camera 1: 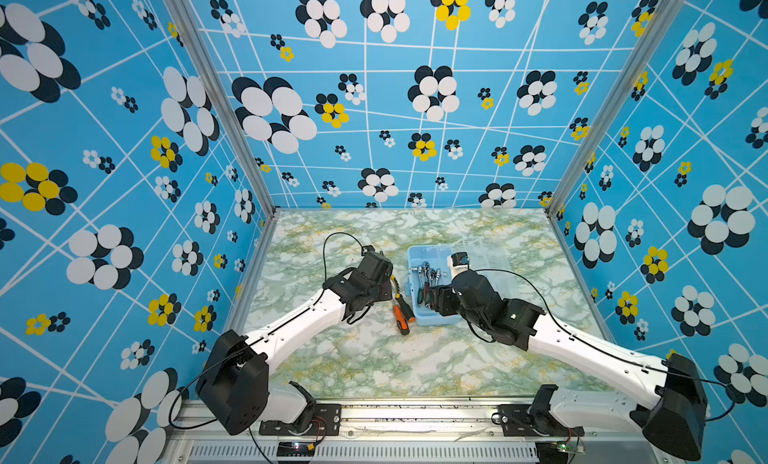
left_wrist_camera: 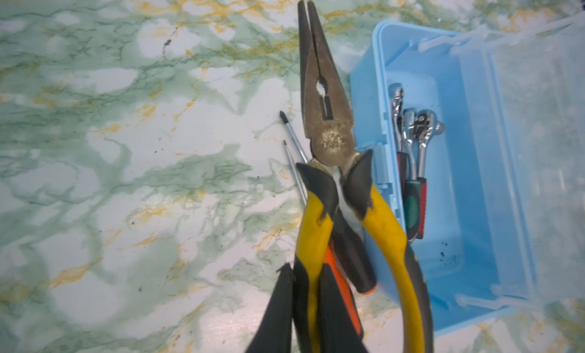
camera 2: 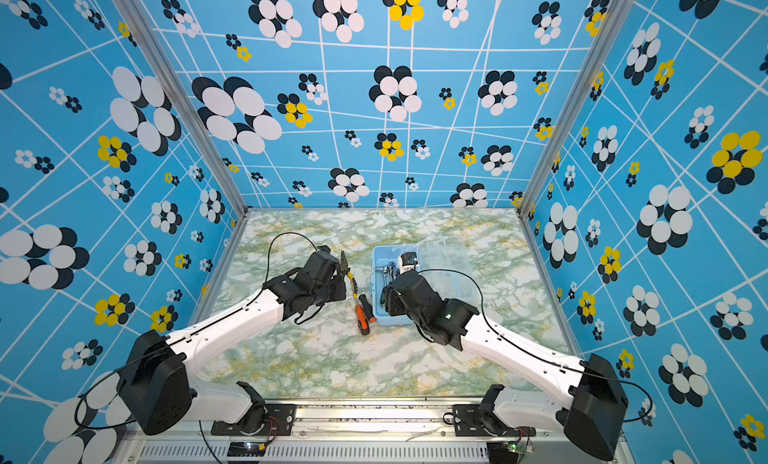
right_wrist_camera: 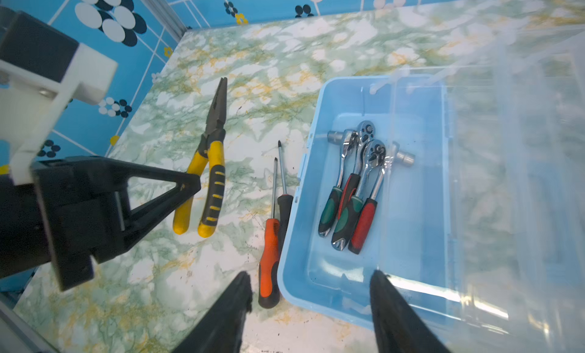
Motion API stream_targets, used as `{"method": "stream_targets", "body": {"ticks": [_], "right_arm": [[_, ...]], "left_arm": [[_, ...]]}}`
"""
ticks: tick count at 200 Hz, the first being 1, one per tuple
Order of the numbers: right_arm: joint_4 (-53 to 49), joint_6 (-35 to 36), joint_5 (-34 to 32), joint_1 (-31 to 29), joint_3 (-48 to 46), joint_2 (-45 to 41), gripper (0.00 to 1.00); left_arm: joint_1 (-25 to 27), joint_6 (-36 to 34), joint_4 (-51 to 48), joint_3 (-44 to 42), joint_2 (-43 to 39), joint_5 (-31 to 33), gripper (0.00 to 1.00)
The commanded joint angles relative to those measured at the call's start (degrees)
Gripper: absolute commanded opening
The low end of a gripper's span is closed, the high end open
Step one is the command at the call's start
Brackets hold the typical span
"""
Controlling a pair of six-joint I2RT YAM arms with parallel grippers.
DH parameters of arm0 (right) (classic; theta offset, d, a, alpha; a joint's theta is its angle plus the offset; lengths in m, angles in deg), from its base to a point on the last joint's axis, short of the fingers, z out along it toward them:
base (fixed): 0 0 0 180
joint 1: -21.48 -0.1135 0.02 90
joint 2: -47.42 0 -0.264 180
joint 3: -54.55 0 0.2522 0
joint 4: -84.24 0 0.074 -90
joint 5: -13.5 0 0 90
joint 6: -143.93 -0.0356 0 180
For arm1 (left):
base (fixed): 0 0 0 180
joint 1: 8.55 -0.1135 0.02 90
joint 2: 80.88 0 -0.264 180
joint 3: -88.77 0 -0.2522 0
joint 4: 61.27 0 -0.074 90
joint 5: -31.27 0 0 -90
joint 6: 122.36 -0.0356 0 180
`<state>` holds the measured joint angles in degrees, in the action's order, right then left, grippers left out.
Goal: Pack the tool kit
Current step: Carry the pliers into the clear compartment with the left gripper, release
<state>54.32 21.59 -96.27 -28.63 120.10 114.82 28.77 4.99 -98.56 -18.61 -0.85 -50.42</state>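
Left wrist view, A: the left tool (left_wrist_camera: 306, 272) is clamping narrow on one yellow handle of the pliers (left_wrist_camera: 329, 136). Their nose is pointing along the wall of the box (left_wrist_camera: 376, 82). They are hanging clear of the desk (left_wrist_camera: 126, 145).

B: Right wrist view is agreeing. The box is sitting open on the desk, and the wrenches (right_wrist_camera: 357, 183) are lying together on its floor. The clear lid (right_wrist_camera: 522, 177) is lying folded back on the side away from the two screwdrivers (right_wrist_camera: 272, 240), which are lying on the desk just beside the box wall. The right tool (right_wrist_camera: 311, 285) is hovering wide and empty over the box's end.

A: So I am judging the step in hand to be the pliers going in.

B: The next move is calling for a lift over the wall, then a release beside the wrenches. The tool is gripping one handle only, so the pliers may be swinging or splaying; going slowly is advisable. Screwdrivers and lid are waiting.
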Motion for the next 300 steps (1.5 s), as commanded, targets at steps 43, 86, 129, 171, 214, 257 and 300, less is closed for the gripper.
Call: {"method": "stream_targets", "body": {"ticks": [43, 86, 129, 171, 214, 257, 300], "right_arm": [[-5.15, 1.04, -4.79, 5.72, -2.65, -9.17, 0.62], [-7.39, 1.23, -6.07, 7.91, -4.55, -14.11, 0.62], [-8.59, 1.22, -6.45, 9.17, -5.95, -16.64, 0.63], [-8.48, 1.05, -6.2, 9.72, -7.37, -17.39, 0.63], [-7.47, 1.09, -5.5, 9.97, -8.3, -16.99, 0.63], [-6.67, 0.96, -4.89, 10.07, -8.55, -16.16, 0.65], [-6.18, 0.96, -3.93, 10.05, -8.37, -15.3, 0.67]], "left_arm": [[6.04, 0.63, 5.02, 14.36, 9.47, -2.53, 0.0], [9.28, 0.73, 4.78, 25.22, 18.66, -4.71, 0.0], [12.34, -0.49, 0.33, 36.3, 28.48, -3.48, 0.0], [12.62, 2.24, -0.64, 38.54, 34.08, -4.0, 0.0], [12.95, 3.01, -1.6, 39.2, 37.09, -3.86, 0.0], [12.95, 2.53, -3.6, 42.41, 40.94, -4.9, 0.0], [12.95, 2.39, -5.46, 45.09, 43.85, -6.55, 0.06]]}}
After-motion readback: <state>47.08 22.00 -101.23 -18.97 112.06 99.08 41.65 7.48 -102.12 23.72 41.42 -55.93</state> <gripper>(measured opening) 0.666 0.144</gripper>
